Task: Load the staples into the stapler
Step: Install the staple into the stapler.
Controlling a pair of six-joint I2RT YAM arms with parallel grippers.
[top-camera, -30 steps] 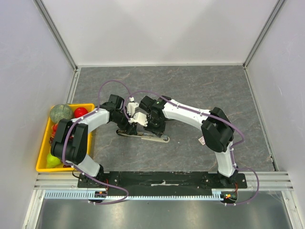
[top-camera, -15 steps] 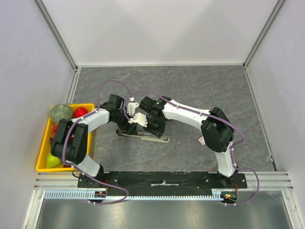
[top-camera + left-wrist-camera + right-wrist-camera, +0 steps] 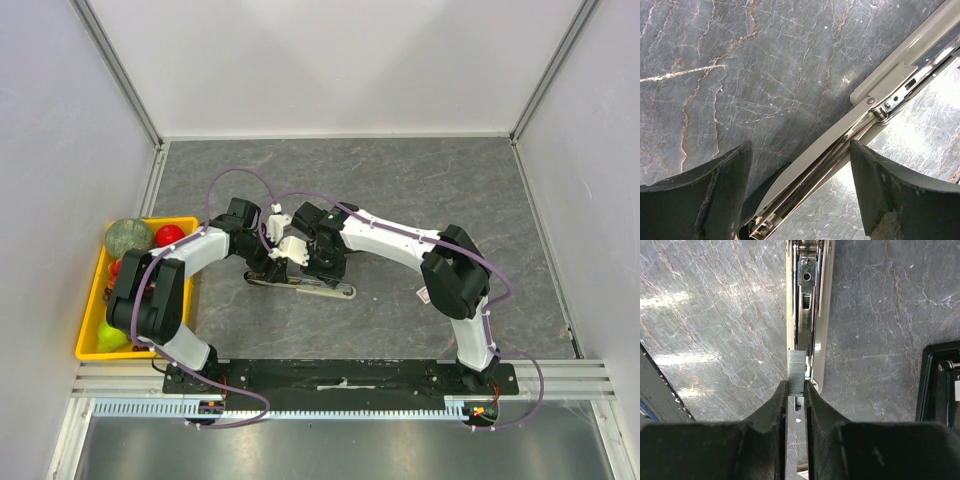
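Observation:
The stapler (image 3: 318,290) lies open on the grey stone table, between the two arms. In the right wrist view its cream base and open metal magazine (image 3: 809,300) run straight away from me. My right gripper (image 3: 796,385) is shut on a grey staple strip (image 3: 796,370) and holds it upright just over the magazine's near end. My left gripper (image 3: 800,147) is open and straddles the stapler's raised arm with its long spring (image 3: 840,145); its fingers (image 3: 725,180) stand clear of it. The white and red staples box (image 3: 424,294) peeks out beside the right arm's elbow.
A yellow bin (image 3: 92,350) holding a green melon (image 3: 128,236) and a red apple (image 3: 168,234) stands at the left wall. Grey walls close in the table on three sides. A black object on the table shows right of the stapler.

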